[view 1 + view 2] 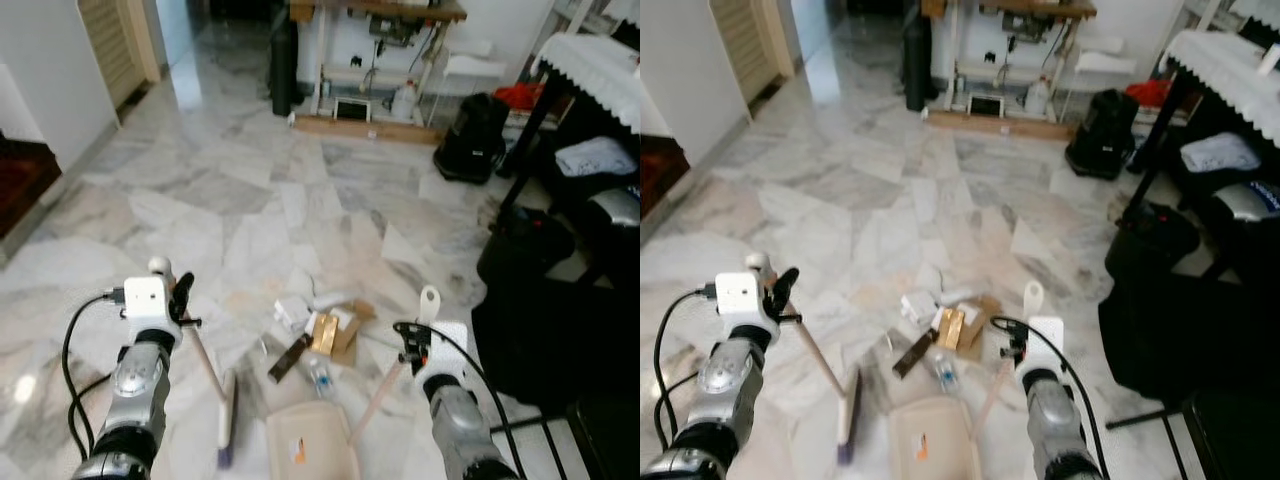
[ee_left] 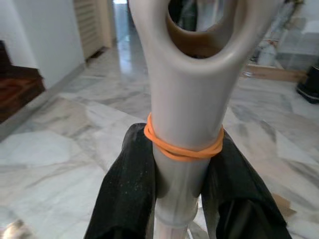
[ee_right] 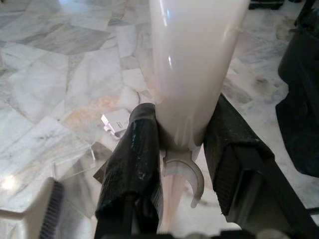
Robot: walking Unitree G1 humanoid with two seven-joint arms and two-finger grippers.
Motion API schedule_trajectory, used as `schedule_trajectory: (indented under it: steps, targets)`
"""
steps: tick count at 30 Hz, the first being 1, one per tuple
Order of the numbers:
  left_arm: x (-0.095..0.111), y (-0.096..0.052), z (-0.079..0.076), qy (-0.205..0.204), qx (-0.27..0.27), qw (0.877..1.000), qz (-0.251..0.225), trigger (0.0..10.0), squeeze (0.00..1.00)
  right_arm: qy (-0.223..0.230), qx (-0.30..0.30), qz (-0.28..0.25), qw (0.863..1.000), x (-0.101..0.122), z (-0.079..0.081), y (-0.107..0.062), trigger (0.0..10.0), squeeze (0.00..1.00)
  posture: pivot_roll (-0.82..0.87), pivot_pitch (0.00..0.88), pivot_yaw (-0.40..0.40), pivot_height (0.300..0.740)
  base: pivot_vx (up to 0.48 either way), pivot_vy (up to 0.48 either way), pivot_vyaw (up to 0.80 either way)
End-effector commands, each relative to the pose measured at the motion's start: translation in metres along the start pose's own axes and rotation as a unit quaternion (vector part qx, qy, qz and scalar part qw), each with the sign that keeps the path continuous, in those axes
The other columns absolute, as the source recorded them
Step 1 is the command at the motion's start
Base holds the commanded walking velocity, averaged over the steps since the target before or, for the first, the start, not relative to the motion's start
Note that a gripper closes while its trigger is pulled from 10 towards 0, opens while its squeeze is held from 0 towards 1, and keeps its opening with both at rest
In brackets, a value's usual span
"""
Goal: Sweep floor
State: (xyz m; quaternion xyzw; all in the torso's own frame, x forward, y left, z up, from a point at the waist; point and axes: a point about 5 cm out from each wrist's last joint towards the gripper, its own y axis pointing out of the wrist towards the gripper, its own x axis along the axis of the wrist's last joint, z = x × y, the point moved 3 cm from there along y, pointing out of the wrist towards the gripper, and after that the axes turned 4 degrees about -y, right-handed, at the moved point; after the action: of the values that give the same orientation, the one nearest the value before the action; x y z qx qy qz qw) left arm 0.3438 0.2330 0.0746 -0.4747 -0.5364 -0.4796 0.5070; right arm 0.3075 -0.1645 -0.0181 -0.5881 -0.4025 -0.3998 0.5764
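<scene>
Litter pile [image 1: 325, 335] sits on the marble floor [image 1: 200, 200] just ahead of the robot: flattened cardboard, white scraps, a dark strip, a small clear bit nearest the pan. Dustpan [image 1: 312, 442] lies flat just behind it, mouth toward the broom head, apart from it. Broom head [image 1: 227, 420] rests on the floor left of the pan, bristles near the pile's left edge but not in it.

Left gripper [image 1: 180, 298] is clamped on the broom handle [image 2: 184, 114]; wrist view shows both fingers [image 2: 127, 184] pressed on it just under the orange rubber band [image 2: 182, 148]. Right gripper [image 1: 408, 345] is closed round the dustpan handle [image 3: 197, 64], pads tight either side.

Step in hand, as I read it: drawing litter into the pan. To do it well: swing the head round beyond the pile, keep bristles flat, short pulls toward the mouth, hold the pan lip hard on the floor so the small bits don't slide under. Cardboard may ride up over the bristles; go slow
</scene>
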Motion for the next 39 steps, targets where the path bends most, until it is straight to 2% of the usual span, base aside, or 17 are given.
schedule_trajectory:
  steps: [1, 8, 13, 14, 16, 18, 25, 29, 31, 36, 38, 39]
  targets:
    - [0.006, 0.002, -0.002, 0.002, -0.004, 1.000, -0.015, 10.0, 0.00, -0.013, -0.011, 0.063, 0.998, -0.027, -0.003, -0.008, 10.0, 0.00, 0.00, 0.000, -0.077, 0.740, 0.000, 0.000, 0.00]
    - [0.003, 0.005, -0.015, 0.010, -0.035, 0.999, -0.001, 10.0, 0.00, -0.004, -0.067, 0.061, 0.996, -0.020, -0.018, -0.005, 10.0, 0.00, 0.00, 0.000, -0.033, 0.740, 0.000, 0.000, 0.00]
    - [0.006, 0.008, -0.018, 0.018, -0.048, 0.999, 0.000, 10.0, 0.00, -0.011, -0.100, 0.028, 0.995, 0.005, -0.028, 0.005, 10.0, 0.00, 0.00, 0.000, -0.006, 0.740, 0.000, 0.000, 0.00]
    - [0.006, 0.008, -0.018, 0.018, -0.048, 0.999, 0.000, 10.0, 0.00, -0.011, -0.100, 0.028, 0.995, 0.005, -0.028, 0.005, 10.0, 0.00, 0.00, 0.000, -0.006, 0.740, 0.000, 0.000, 0.00]
    - [0.009, 0.010, -0.019, 0.023, -0.048, 0.999, -0.007, 10.0, 0.00, -0.015, -0.092, -0.009, 0.996, 0.027, -0.024, 0.013, 10.0, 0.00, 0.00, 0.000, -0.001, 0.740, 0.000, 0.000, 0.00]
    - [0.010, 0.010, -0.020, 0.024, -0.048, 0.999, -0.008, 10.0, 0.00, -0.015, -0.090, -0.016, 0.996, 0.030, -0.024, 0.014, 10.0, 0.00, 0.00, 0.000, -0.001, 0.740, 0.000, 0.000, 0.00]
    - [0.013, 0.009, -0.020, 0.024, -0.045, 0.999, -0.019, 10.0, 0.00, -0.003, -0.040, -0.100, 0.994, 0.062, -0.004, 0.019, 10.0, 0.00, 0.01, 0.000, -0.003, 0.740, 0.000, 0.000, 0.00]
    - [0.014, 0.009, -0.019, 0.022, -0.044, 0.999, -0.022, 10.0, 0.00, -0.005, -0.039, -0.116, 0.993, 0.068, -0.003, 0.018, 10.0, 0.00, 0.01, 0.000, -0.008, 0.740, 0.000, 0.000, 0.00]
    - [0.018, 0.010, -0.021, 0.020, -0.044, 0.998, -0.029, 10.0, 0.00, -0.017, -0.049, -0.134, 0.990, 0.074, -0.008, 0.017, 10.0, 0.00, 0.01, 0.000, -0.012, 0.740, 0.000, 0.000, 0.00]
    - [0.020, 0.011, -0.022, 0.019, -0.045, 0.998, -0.035, 10.0, 0.00, -0.014, -0.057, -0.160, 0.985, 0.083, -0.013, 0.015, 10.0, 0.00, 0.00, 0.000, -0.014, 0.740, 0.000, 0.000, 0.00]
    - [0.021, 0.010, -0.026, 0.014, -0.048, 0.998, -0.039, 10.0, 0.00, 0.015, -0.049, -0.201, 0.978, 0.100, -0.014, 0.014, 10.0, 0.00, 0.00, 0.000, -0.018, 0.740, 0.000, 0.000, 0.00]
    - [0.021, 0.010, -0.026, 0.014, -0.048, 0.998, -0.039, 10.0, 0.00, 0.015, -0.049, -0.201, 0.978, 0.100, -0.014, 0.014, 10.0, 0.00, 0.00, 0.000, -0.018, 0.740, 0.000, 0.000, 0.00]
